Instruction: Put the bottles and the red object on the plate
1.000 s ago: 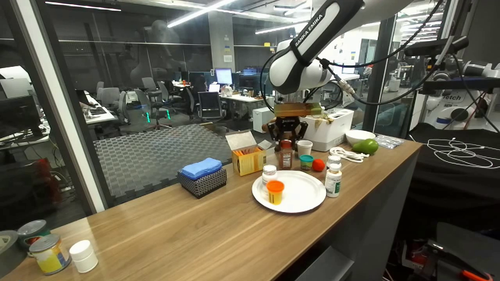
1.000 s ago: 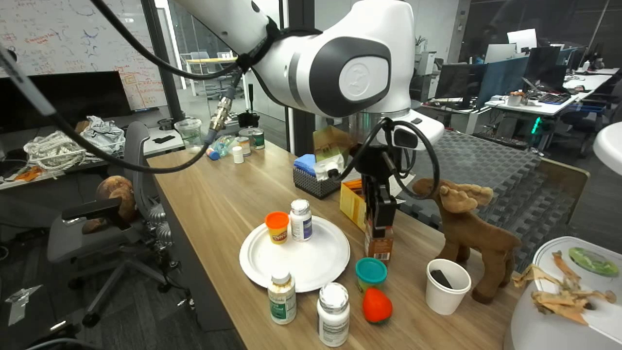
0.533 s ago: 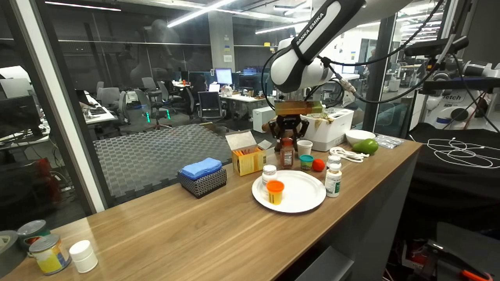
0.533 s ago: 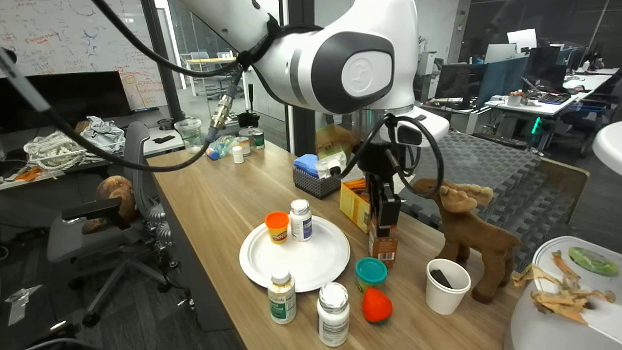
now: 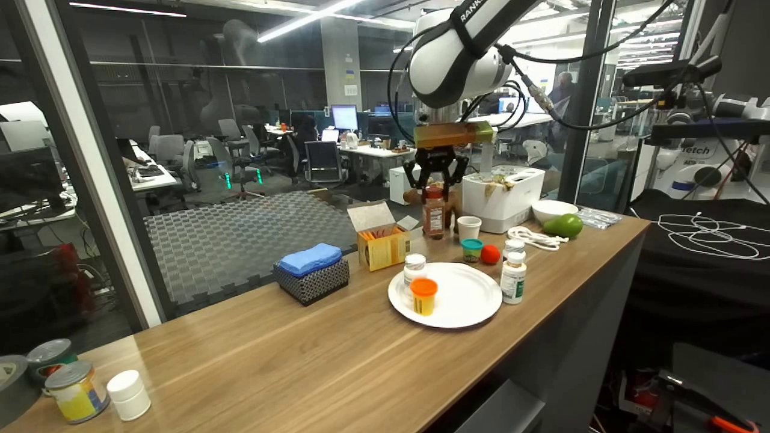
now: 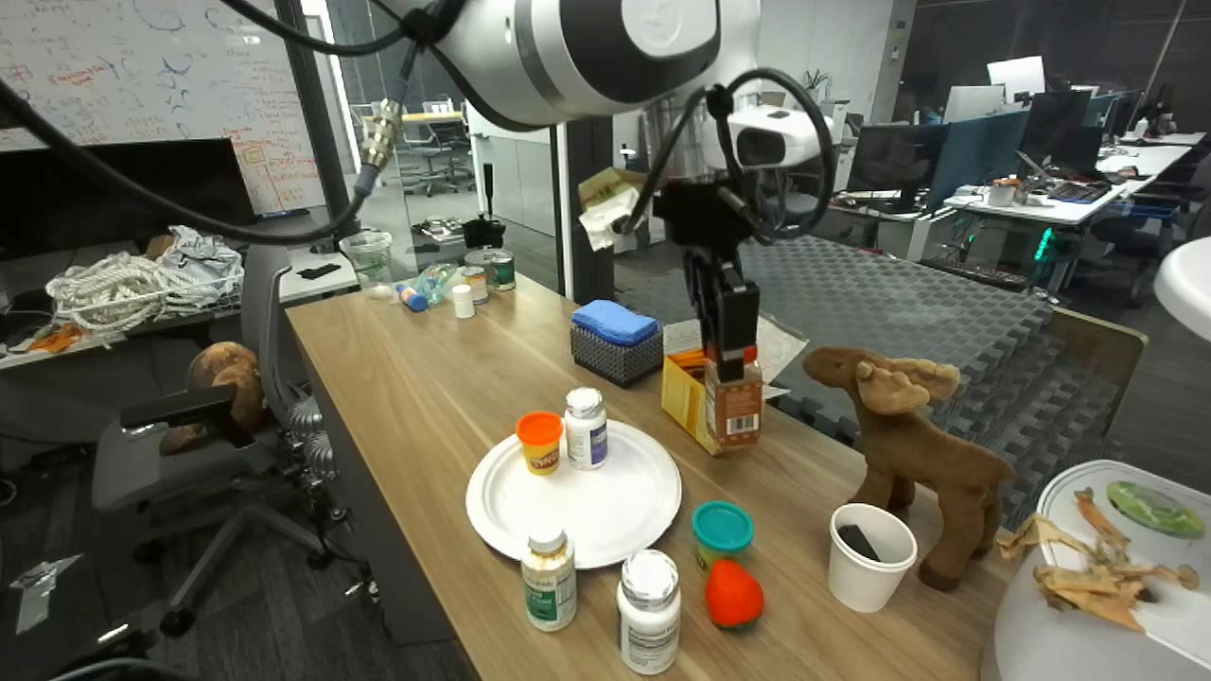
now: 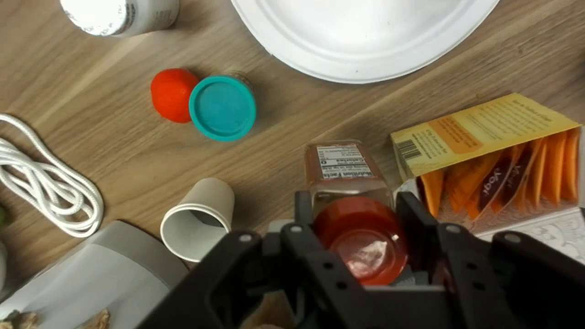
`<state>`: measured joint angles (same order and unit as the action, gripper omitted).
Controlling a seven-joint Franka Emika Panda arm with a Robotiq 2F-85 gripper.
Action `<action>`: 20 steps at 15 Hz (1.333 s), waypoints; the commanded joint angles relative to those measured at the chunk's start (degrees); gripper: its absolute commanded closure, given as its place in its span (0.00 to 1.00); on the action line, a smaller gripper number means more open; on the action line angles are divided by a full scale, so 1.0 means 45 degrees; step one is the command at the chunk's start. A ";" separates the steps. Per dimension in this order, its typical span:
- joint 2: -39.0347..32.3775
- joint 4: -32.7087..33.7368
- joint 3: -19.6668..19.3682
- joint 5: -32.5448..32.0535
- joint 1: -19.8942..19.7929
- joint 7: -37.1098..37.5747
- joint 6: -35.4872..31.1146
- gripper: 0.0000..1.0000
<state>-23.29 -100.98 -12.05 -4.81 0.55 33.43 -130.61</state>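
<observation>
gripper (image 7: pixel 355 210) partly closed, you are holding the red-capped bottle (image 6: pixel 740 416) near a long edge of the tabletop (image 6: pixel 426 369); an orange-lidded tub (image 6: pixel 540 446) and white bottle (image 6: pixel 586 433) are standing on the plate (image 6: pixel 615 530).

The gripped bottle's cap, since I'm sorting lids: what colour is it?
The cap is red; the wrist view shows it best.
</observation>
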 commanded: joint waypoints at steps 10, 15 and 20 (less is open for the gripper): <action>0.1518 -0.3052 0.1177 -0.0443 0.0763 0.0070 0.0611 0.76; 0.1530 -0.3561 0.1176 -0.0150 0.0613 0.0184 -0.0259 0.76; 0.1439 -0.3843 0.1103 0.0560 0.0328 0.0258 -0.1094 0.76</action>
<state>-18.56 -116.28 -7.05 -4.13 2.83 33.73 -132.58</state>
